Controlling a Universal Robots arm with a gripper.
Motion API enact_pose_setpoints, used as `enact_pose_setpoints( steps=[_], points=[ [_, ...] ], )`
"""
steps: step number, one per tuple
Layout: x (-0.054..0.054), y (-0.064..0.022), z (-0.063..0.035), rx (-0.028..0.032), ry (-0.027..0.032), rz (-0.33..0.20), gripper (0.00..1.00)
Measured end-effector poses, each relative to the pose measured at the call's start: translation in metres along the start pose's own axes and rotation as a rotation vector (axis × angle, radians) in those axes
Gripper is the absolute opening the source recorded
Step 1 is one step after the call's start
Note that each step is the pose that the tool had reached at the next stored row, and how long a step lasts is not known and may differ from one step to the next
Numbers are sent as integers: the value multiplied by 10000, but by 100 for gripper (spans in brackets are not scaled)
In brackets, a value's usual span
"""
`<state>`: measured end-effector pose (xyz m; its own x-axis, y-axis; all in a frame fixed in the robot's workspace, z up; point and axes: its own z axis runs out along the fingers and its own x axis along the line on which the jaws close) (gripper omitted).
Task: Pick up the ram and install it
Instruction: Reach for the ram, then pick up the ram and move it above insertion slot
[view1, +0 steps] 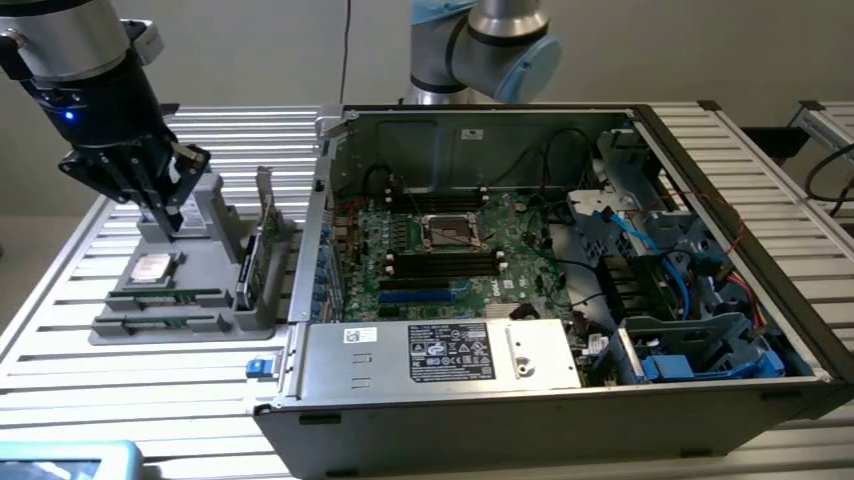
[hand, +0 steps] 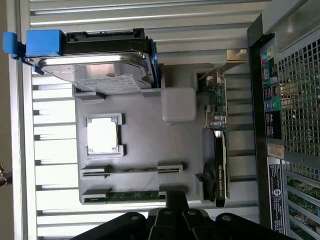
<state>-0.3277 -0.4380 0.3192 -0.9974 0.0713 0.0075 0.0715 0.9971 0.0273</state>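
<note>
sitting beside the open pc case (view1: 534, 425), the grey parts fixture (hand: 145, 145) has the ram (hand: 132, 196) on edge in its end slot. gripper (hand: 175, 199) hangs near it, fingers fully together, holding nothing. good pick: straddle mid-length, square to the slot, lift straight.

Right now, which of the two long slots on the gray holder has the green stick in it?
The slot closest to the fingers holds the ram; the other slot, beside the square chip, looks empty.
</note>
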Motion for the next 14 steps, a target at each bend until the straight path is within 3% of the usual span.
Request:
enact_pose_setpoints(
  steps=[9, 14],
  points=[
    [132, -10, 18, 16, -1, 0, 11],
    [137, -10, 19, 17, -1, 0, 11]
  ],
)
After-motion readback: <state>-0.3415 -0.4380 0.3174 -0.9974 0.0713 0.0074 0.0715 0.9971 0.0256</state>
